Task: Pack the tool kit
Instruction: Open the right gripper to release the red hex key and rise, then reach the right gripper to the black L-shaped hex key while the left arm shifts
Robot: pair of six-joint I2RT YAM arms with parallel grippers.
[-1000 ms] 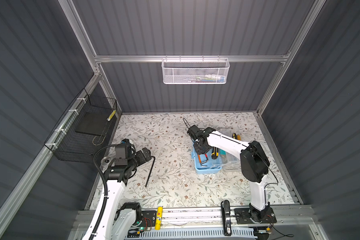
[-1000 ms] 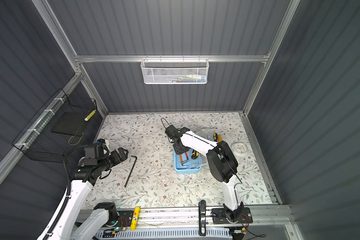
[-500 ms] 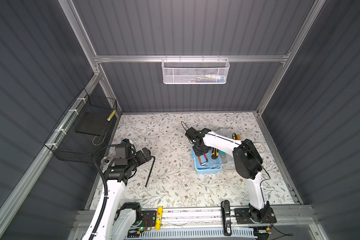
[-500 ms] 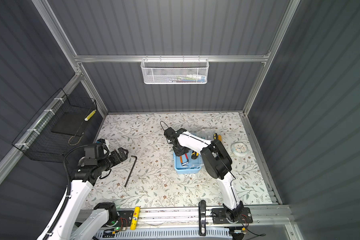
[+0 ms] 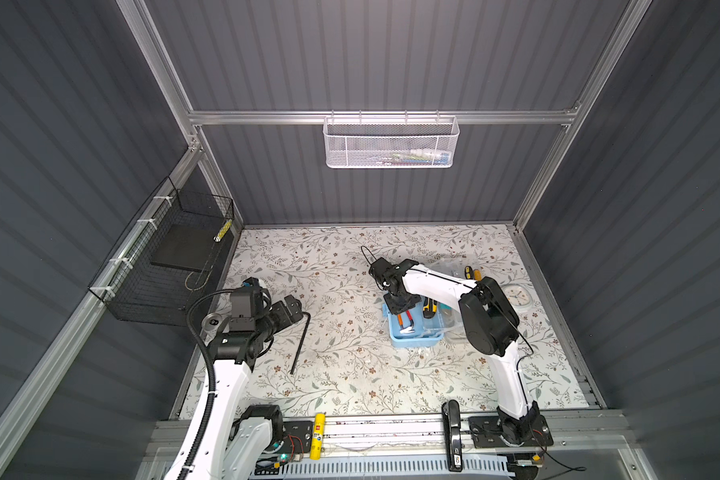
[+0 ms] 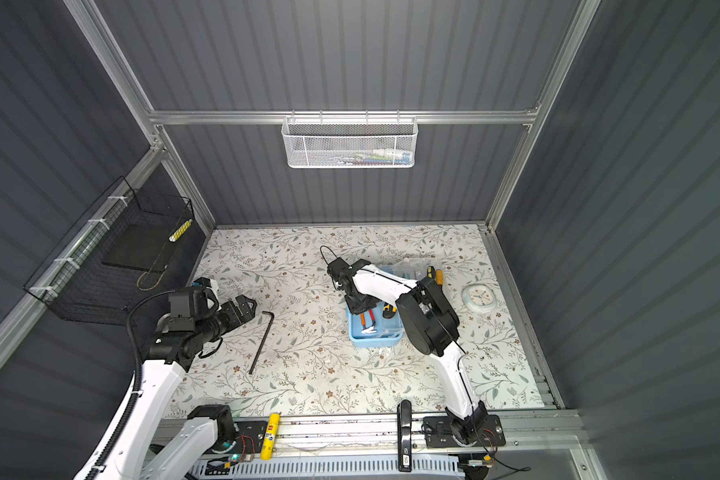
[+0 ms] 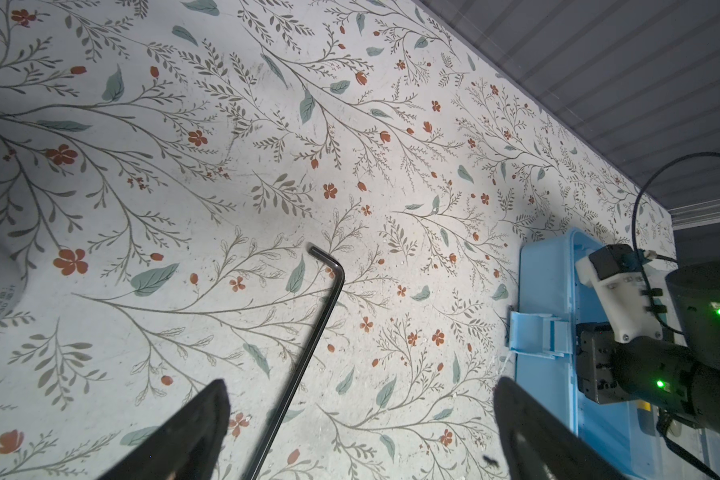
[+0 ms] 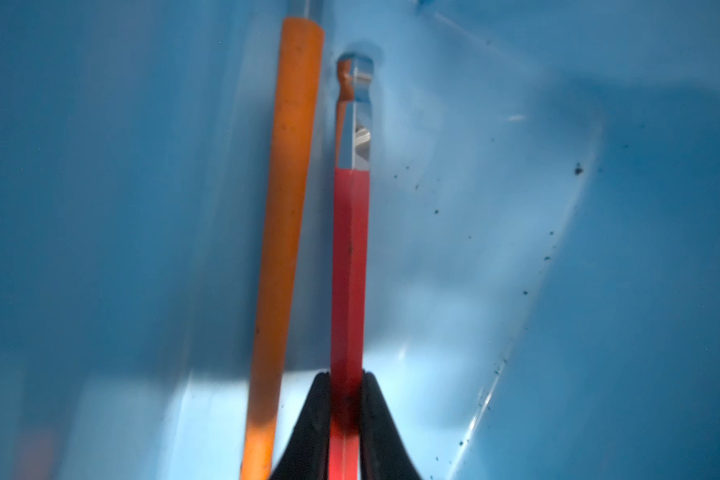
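left gripper [image 7: 360, 386] unmoved, fingers wide | right gripper [image 8: 347, 376] lower in box [image 5: 412, 343], fingers apparently pinching red hex key [image 8: 350, 249]

Both top views high overhead, sharing table [image 5: 350, 374], left wrist low, right wrist inside box [image 8: 516, 249]

my right pincer [image 5: 400, 308] dips into the light-blue box [image 5: 414, 341], over a thin red tool [image 5: 408, 318] beside the yellow-black knife [image 5: 428, 310]. my left pincer [image 5: 294, 309] hangs wide open by the black hex key [image 5: 299, 345].
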